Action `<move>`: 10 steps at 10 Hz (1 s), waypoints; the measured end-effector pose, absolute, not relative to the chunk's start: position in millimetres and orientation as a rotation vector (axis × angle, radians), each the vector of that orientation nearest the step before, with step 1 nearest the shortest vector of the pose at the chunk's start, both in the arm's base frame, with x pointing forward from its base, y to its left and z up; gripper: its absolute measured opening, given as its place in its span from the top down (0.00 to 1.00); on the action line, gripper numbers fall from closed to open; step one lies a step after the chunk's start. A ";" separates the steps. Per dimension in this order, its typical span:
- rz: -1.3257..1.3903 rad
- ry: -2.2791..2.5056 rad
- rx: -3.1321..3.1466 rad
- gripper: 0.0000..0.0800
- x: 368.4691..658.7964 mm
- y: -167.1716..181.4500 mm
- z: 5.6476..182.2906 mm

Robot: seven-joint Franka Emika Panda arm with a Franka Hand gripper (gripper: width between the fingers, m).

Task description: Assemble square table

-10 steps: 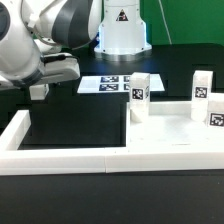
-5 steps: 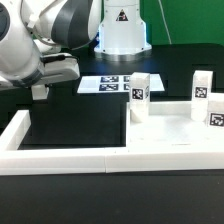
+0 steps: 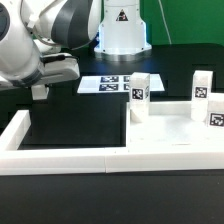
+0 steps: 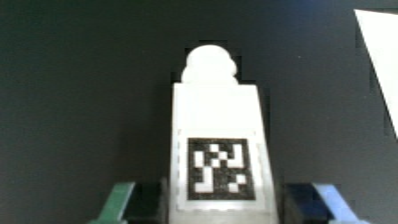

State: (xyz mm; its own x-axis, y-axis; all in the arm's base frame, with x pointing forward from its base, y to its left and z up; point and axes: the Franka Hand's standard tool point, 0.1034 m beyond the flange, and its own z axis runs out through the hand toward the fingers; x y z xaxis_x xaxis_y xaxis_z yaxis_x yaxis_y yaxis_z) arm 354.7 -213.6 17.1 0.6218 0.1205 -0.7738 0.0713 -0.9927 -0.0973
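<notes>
In the wrist view a white table leg (image 4: 217,110) lies lengthwise on the black table, its rounded peg end pointing away and its black-and-white tag close to the jaws. My gripper (image 4: 222,206) is shut on the leg's near end, with the green finger (image 4: 125,200) on one side and the blue one (image 4: 324,200) on the other. In the exterior view the gripper (image 3: 38,92) hangs low at the left, and the held leg's end shows as a white piece below it. The square tabletop (image 3: 165,138) lies at the exterior view's right. Tagged legs (image 3: 138,96) (image 3: 202,85) (image 3: 216,108) stand on it.
Long white bars (image 3: 60,157) form a low fence along the front and the left side (image 3: 14,130). The marker board (image 3: 105,85) lies flat behind the legs. The robot's white base (image 3: 122,32) stands at the back.
</notes>
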 end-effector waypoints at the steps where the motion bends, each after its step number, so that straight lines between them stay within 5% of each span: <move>1: 1.325 -0.168 -2.781 0.64 357.3 -212.8 19.2; 4: 1.210 -0.243 -2.815 0.64 401.9 -184.5 83.8; 9: 0.882 -0.204 -2.968 0.64 403.0 -173.2 84.0; 10: 0.739 -0.219 -3.027 0.64 425.4 -148.9 104.2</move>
State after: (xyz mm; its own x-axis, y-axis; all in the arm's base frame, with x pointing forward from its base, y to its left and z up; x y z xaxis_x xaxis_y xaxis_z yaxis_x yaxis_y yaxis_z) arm 425.4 -148.9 104.2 0.8782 0.1404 -0.4572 0.1317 -0.9900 -0.0511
